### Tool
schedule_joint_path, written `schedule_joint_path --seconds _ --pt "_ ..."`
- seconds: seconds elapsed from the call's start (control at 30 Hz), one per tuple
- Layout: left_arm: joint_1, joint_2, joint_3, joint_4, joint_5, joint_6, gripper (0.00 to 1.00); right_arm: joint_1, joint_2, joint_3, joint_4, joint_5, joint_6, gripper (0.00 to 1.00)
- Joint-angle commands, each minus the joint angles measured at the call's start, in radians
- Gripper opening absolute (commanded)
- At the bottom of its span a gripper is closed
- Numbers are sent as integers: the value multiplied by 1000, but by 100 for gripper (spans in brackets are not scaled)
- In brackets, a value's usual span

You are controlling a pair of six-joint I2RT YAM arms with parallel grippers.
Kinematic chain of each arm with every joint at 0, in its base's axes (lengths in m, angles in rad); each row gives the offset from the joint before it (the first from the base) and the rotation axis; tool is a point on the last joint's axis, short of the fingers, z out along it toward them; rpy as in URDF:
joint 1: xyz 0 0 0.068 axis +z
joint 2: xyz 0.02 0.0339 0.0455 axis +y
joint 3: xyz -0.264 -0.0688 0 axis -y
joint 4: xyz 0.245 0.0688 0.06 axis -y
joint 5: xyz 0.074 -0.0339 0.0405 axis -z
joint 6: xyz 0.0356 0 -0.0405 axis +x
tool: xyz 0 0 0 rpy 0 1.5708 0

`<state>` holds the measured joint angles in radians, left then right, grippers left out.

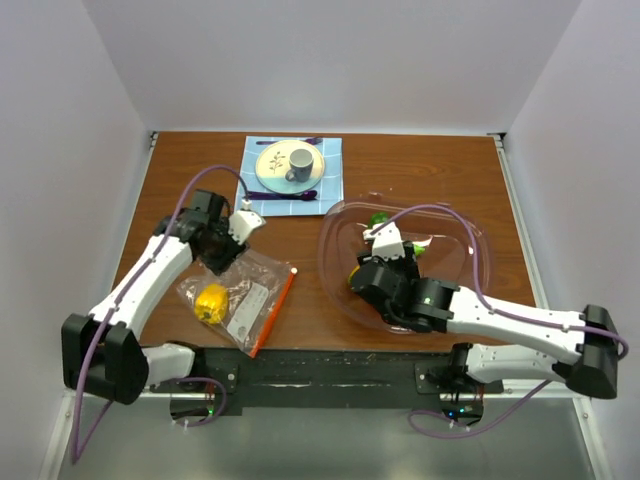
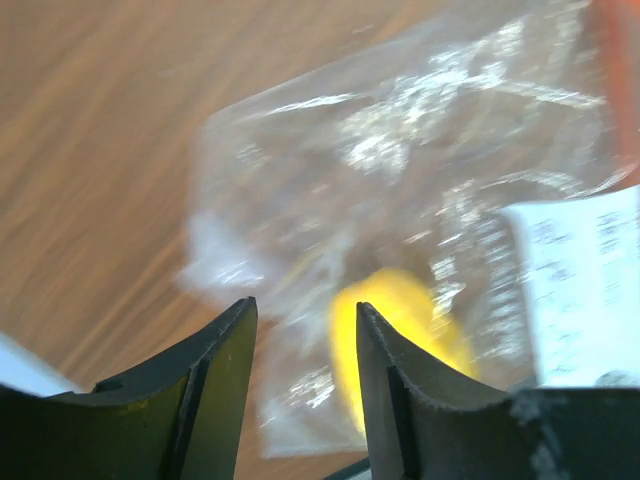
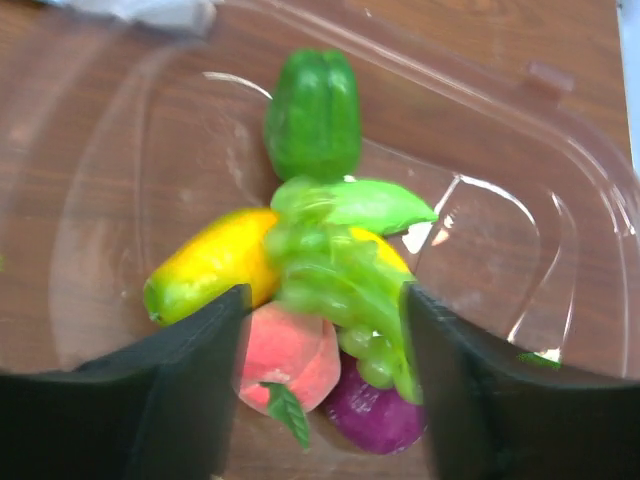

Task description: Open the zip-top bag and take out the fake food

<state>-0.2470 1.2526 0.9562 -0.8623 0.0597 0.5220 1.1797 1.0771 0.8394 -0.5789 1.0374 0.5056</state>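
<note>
While the wooden table point(image 1: 180, 170) carried everything, the large clear bowl point(image 1: 487, 262) sat right of centre with most of the fake food point(image 3: 215, 262) heaped in it. The zip-top bag point(image 1: 245, 295) lay flat well to its left, with its orange zipper strip point(image 1: 275, 312) on the bowl side and one yellow piece point(image 1: 211, 301) inside. Over the bowl hung the right gripper point(image 3: 325, 300), jaws well apart; the grape bunch point(image 3: 345, 275) showed blurred between them, not seen pinched, so judged not held. Above the bag hovered the left gripper point(image 2: 300, 320), jaws about half parted, empty. Step in hand, by my reading: getting the yellow piece out. This was best done with one gripper pinning the film near the strip and the other reaching through the mouth. Whether the strip was unsealed could not be told; thin film looked likely to slide and bunch
</note>
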Motion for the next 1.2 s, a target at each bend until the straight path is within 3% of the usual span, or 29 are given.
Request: schedule_joint_path --seconds 0.0,0.1,0.17,0.27,0.47,0.73,0.83,0.87,1.07,1.17 --pt "202 -53 58 -87 12 151 50 -3 49 81 -65 98 79 90" --pt "349 -56 24 -99 17 260 50 0 20 79 -24 73 53 98" --pt "400 -64 -16 -118 45 305 50 12 -8 64 45 31 -5 99" --pt "460 -77 -71 -132 63 366 50 63 -45 40 163 -23 -100 88" --pt "473 -15 -94 -159 152 377 47 236 62 21 322 -72 -185 70" --pt "471 51 -36 -176 195 372 47 301 294 6 504 -230 -173 77" --pt "479 39 36 -242 206 414 55 307 369 15 524 -244 -170 79" --pt "483 30 58 -266 215 427 66 308 380 15 534 -249 -173 79" --pt "486 11 121 -452 318 542 99 307 422 13 568 -266 -173 79" --pt "485 2 49 -452 310 566 100 308 434 18 570 -272 -167 79"
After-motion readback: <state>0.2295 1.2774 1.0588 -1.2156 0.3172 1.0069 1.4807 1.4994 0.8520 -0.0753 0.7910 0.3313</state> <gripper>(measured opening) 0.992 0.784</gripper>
